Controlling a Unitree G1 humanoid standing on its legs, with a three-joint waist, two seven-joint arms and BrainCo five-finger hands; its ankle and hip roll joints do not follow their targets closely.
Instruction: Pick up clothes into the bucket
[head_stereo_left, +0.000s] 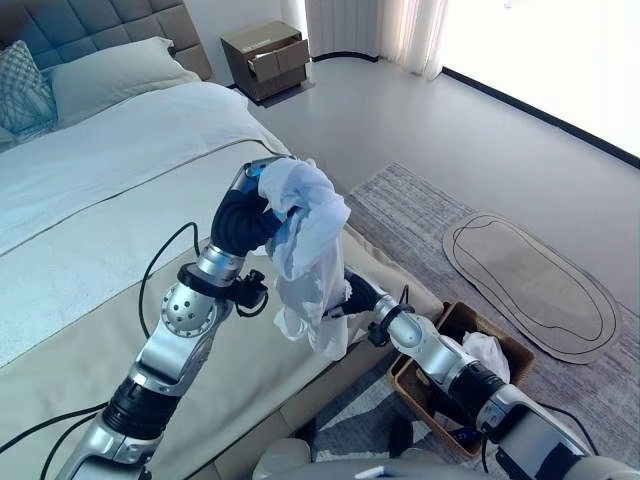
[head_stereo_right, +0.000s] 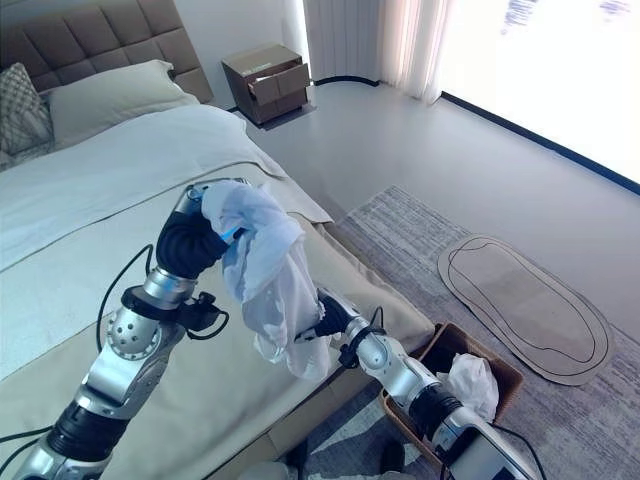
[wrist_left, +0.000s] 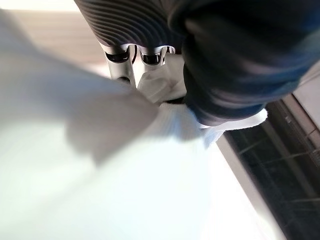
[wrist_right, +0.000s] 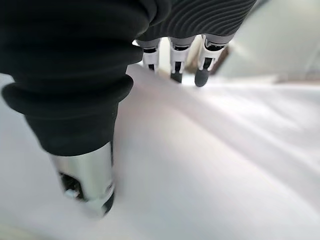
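Left hand (head_stereo_left: 262, 190) up over the bed (head_stereo_left: 120, 200), fingers curled round the top bunch of a white garment (head_stereo_left: 305, 250); left wrist view shows cloth pinched tight against the palm. Garment hangs from that hand in a long drape, tail reaching down to the bed edge at about 5 o'clock from the hand. Right hand (head_stereo_left: 352, 295) sits against the lower part of the drape, at 4 o'clock from the left hand; in the right wrist view its fingers (wrist_right: 201, 75) lie fairly straight on the cloth with the thumb (wrist_right: 85, 180) resting apart, so it reads as relaxed and touching, not clamped. Bucket (head_stereo_left: 525, 358) is on the floor beside the bed, at 4 o'clock from the right hand, near a rug (head_stereo_left: 530, 280); it already has a white piece (head_stereo_left: 488, 352) in it.

Risks, as a judgement:
- Grip is on a loose bunch, so a fast swing toward the bucket could let cloth slide out of the left hand onto the bed or floor.
- Long tail may drag on the bed edge or snag on the right arm, pulling the grip loose.
- Right hand is not holding, so it cannot catch a slip.
- Bucket is low and well off to the side; releasing early drops the garment on the rim or carpet.
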